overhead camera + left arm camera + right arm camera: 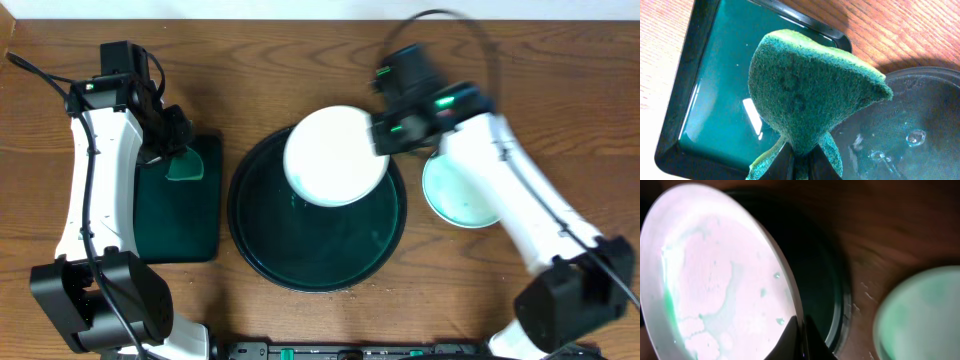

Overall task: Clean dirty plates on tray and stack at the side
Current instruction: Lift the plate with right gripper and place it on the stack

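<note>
1. Clamped by the right gripper (385, 132) at its 3 o'clock rim: a plate (335, 155), wet, smeared pale green, raised over the 12 o'clock part of the tray (320, 250).
2. At the tray's 3 o'clock, on the table (300, 60), just beside the rim: another plate (455, 190), partly under the right arm.
3. Pinched in the left gripper (800, 167): a green sponge (810, 85), above the rectangular green tray (715, 75) at the round tray's 9 o'clock.

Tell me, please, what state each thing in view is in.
Held plate, raised, green-smeared, wet.
Second plate, flat on the table.
Black tray, wet with droplets.
Green tray, holds liquid.
Sponge, pinched, folded, over green tray.
Left hand, shut on sponge.
Right hand, shut on held plate.
</note>
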{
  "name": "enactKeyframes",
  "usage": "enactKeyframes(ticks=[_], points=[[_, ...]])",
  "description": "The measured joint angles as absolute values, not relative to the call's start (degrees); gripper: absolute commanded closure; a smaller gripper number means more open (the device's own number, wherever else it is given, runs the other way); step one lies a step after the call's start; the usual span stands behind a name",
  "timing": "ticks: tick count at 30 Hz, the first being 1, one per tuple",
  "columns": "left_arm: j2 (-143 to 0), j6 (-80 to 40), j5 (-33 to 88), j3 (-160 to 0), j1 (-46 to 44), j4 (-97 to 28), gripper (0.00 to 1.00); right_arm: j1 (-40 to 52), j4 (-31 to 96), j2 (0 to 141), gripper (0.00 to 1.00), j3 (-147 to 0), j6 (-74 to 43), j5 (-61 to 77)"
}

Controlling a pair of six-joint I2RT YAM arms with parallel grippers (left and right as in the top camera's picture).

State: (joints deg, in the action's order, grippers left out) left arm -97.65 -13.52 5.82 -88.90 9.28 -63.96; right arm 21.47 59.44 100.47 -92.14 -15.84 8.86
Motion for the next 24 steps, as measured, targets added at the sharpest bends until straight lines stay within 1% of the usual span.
enactKeyframes(ticks=[3, 4, 8, 11, 15, 21, 22, 24], points=[[-97.6, -13.5, 5.8, -88.9, 9.3, -64.0, 0.93, 12.2, 63.2, 97.8, 0.99, -92.1, -15.7, 10.7], [-97.6, -13.5, 5.8, -88.9, 9.3, -64.0, 0.93, 7.8, 64.8, 96.6, 0.99, -92.2, -15.7, 11.0], [-97.6, -13.5, 5.8, -88.9, 9.3, -64.1, 0.93, -3.5, 69.8, 95.1, 0.99, -92.1, -15.7, 9.6], [-97.6, -13.5, 5.8, -88.9, 9.3, -64.1, 0.93, -9.2, 70.6, 95.1, 0.99, -90.0, -15.7, 7.4], [-97.6, -13.5, 5.8, -88.9, 9.3, -64.1, 0.93, -13.0, 67.7, 95.1, 0.99, -82.6, -15.7, 4.4], [-97.6, -13.5, 5.8, -88.9, 9.3, -64.1, 0.93, -14.4, 55.7, 95.2, 0.98, -69.4, -15.7, 2.5], [-97.6, -13.5, 5.8, -88.9, 9.3, -64.1, 0.93, -14.4, 54.4, 95.2, 0.96, -68.1, -15.7, 2.5], [-97.6, -13.5, 5.8, -88.9, 9.3, -64.1, 0.93, -14.3, 51.9, 95.2, 0.85, -65.5, -15.7, 2.5]])
